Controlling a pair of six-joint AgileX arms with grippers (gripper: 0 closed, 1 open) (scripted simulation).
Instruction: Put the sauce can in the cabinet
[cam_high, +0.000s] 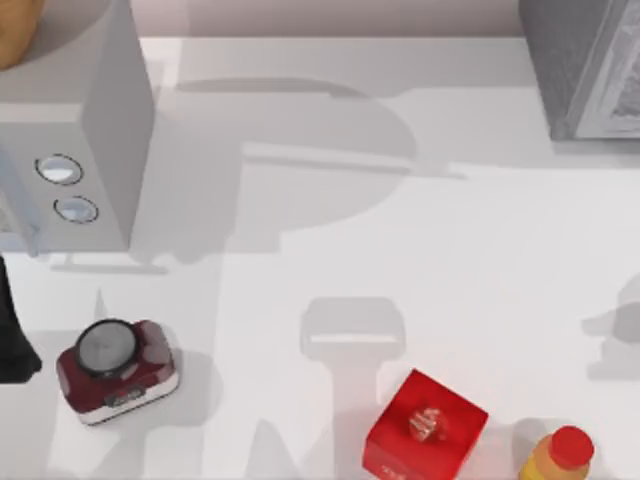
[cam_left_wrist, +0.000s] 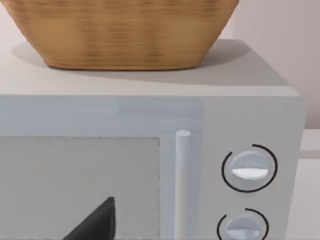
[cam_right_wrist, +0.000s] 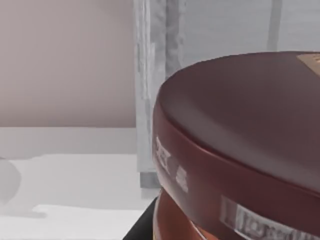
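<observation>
The sauce can (cam_right_wrist: 240, 135) looms close to your right end effector, whose grip cannot be told. The cabinet (cam_right_wrist: 160, 75) stands beyond, far right on the table (cam_high: 420, 260). Keep the can upright and advance slowly. Your left arm (cam_high: 12, 335) sits parked near left.

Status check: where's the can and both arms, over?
Left arm parked at table's left, facing microwave. Sauce can close at right wrist, cabinet front right behind it. Nothing seen between them.
</observation>
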